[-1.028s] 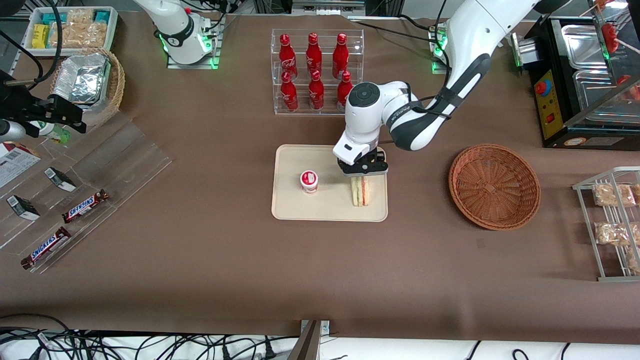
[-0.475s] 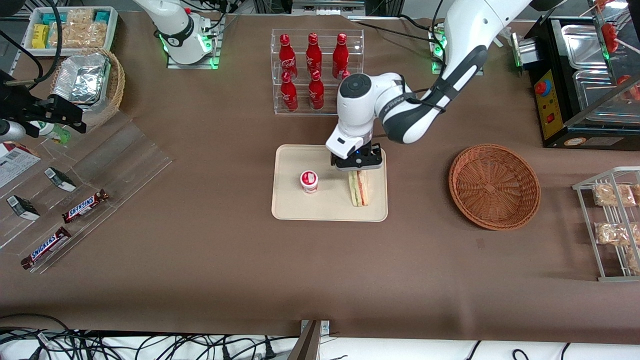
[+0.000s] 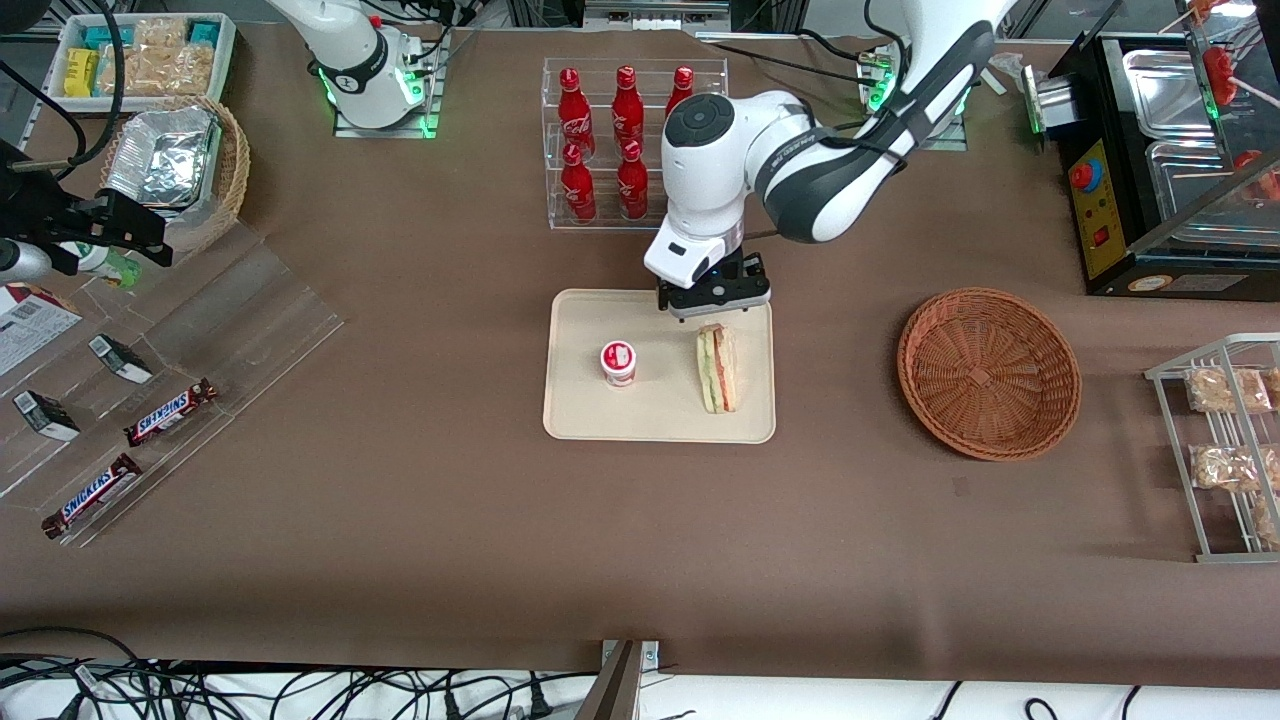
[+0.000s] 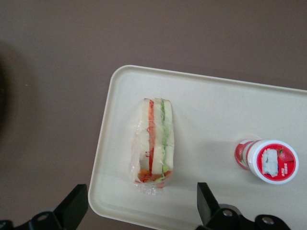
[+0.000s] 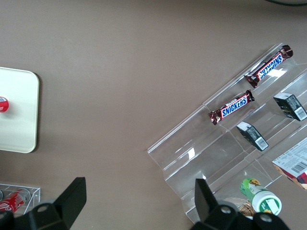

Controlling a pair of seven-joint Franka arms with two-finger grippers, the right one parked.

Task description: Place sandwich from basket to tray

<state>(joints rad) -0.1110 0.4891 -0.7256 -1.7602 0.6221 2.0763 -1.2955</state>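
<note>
The wrapped sandwich (image 3: 717, 368) lies on the cream tray (image 3: 580, 415), on the half nearest the basket; the left wrist view shows the sandwich (image 4: 154, 142) resting free on the tray (image 4: 206, 100). My left gripper (image 3: 714, 297) hangs open above the tray's edge farthest from the front camera, a little above the sandwich's end, holding nothing. In the wrist view the gripper (image 4: 142, 207) has its fingers spread wide, with the sandwich clear of both. The round reddish-brown wicker basket (image 3: 988, 372) sits toward the working arm's end, with nothing in it.
A small red-lidded cup (image 3: 618, 362) stands on the tray beside the sandwich. A clear rack of red bottles (image 3: 628, 140) stands farther from the camera than the tray. A wire snack rack (image 3: 1225, 445) and a black appliance (image 3: 1160, 150) flank the basket. Candy bars (image 3: 170, 412) lie on acrylic steps.
The gripper has let go of the sandwich and risen away from it, toward the bottle rack. The sandwich now rests on the tray alone.
</note>
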